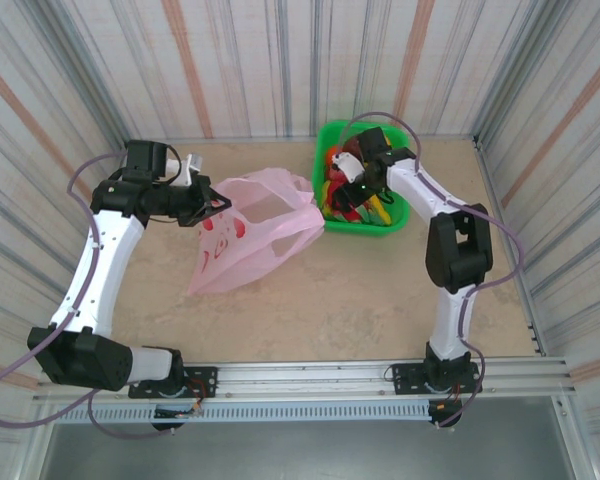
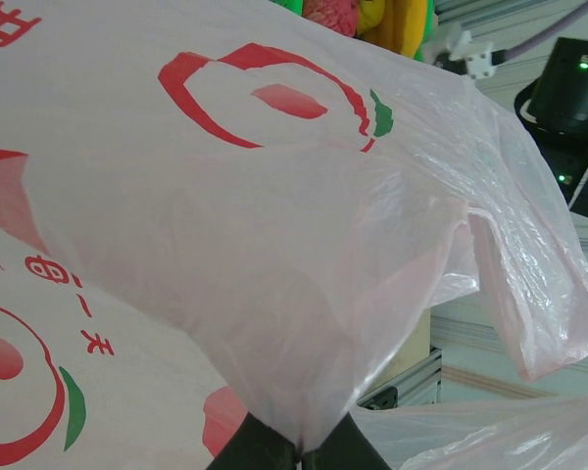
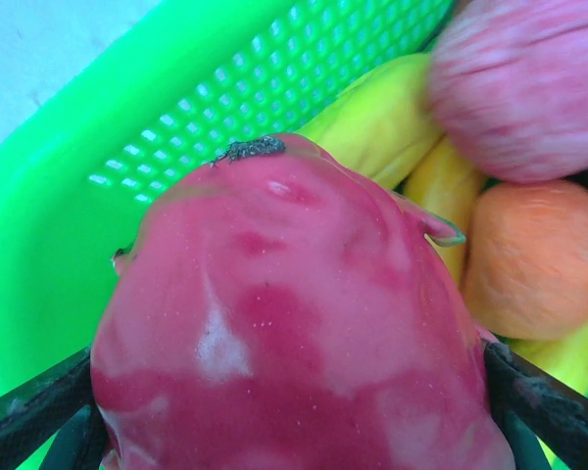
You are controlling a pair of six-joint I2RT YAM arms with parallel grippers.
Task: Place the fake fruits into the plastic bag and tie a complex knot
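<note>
Fingers of the left gripper (image 2: 296,450) are closed tight on a gathered fold of the plastic bag (image 1: 245,240), the dark tips meeting through the film; the bag, pink and translucent with red printed marks, lies on the table (image 1: 330,300) left of centre, 1 edge lifted at the gripper, its right end just beside the green basket (image 1: 380,228); the basket stands at the back right and holds the fake fruits (image 1: 355,200); the right gripper (image 1: 345,180) reaches down into it; its 2 fingers (image 3: 544,401) stand wide, pressed against either side of a red-pink fruit (image 3: 294,323); behind that fruit lie yellow bananas (image 3: 382,122), an orange fruit (image 3: 534,259) and a blurred pink fruit (image 3: 524,88).
</note>
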